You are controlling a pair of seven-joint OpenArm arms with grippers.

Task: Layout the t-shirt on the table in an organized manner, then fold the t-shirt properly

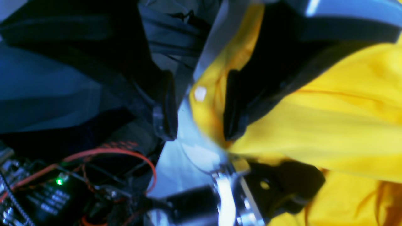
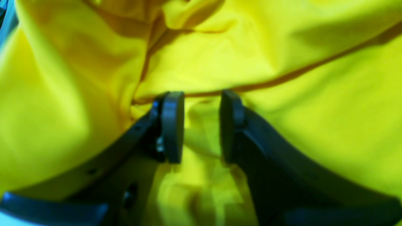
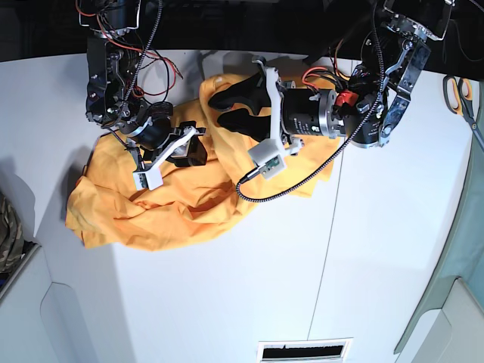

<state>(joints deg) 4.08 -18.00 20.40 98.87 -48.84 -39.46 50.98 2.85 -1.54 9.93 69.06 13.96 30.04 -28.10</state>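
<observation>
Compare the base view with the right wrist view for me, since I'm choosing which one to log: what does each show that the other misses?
Only the base view shows the whole crumpled t-shirt on the white table, both arms, scissors at the right edge and camouflage fabric at the left. Only the right wrist view shows the right claw close up, jaws apart with a fold of cloth between them. Both show the yellow shirt and that claw over it.

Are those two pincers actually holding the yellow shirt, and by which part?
Neither grips it. The left pincer stands open around a fold at the t-shirt's edge; the right pincer is open over bunched cloth.
</observation>
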